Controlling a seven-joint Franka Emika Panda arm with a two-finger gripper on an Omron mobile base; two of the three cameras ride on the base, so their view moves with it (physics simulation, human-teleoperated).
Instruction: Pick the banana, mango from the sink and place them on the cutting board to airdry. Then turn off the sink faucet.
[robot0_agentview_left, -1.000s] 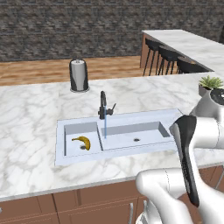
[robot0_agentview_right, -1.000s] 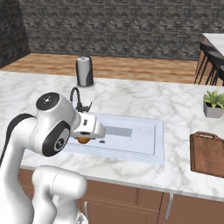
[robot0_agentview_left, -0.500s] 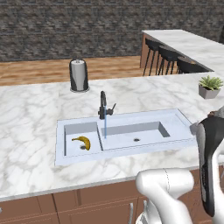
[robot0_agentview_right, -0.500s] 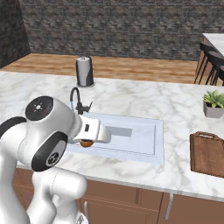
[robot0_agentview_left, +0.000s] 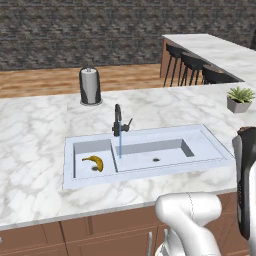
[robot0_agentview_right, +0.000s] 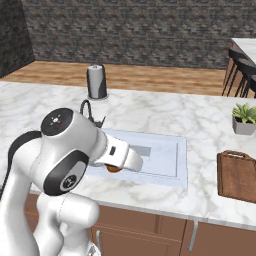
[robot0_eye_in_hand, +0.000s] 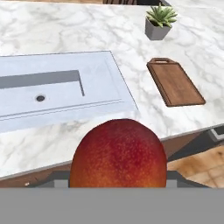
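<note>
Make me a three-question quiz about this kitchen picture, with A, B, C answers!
1. Where is the banana?
A. in the smaller sink basin
B. on the cutting board
C. beside the potted plant

2. What colour is the mango?
A. green
B. red-orange
C. purple

3. Is the sink faucet running?
A. yes
B. no
C. it is missing

Answers: 1 A, the yellow fruit lies in the smaller basin near its drain. 2 B, it looms red-orange in the hand view, at the end effector. 3 A, a thin blue stream falls from the spout.
</note>
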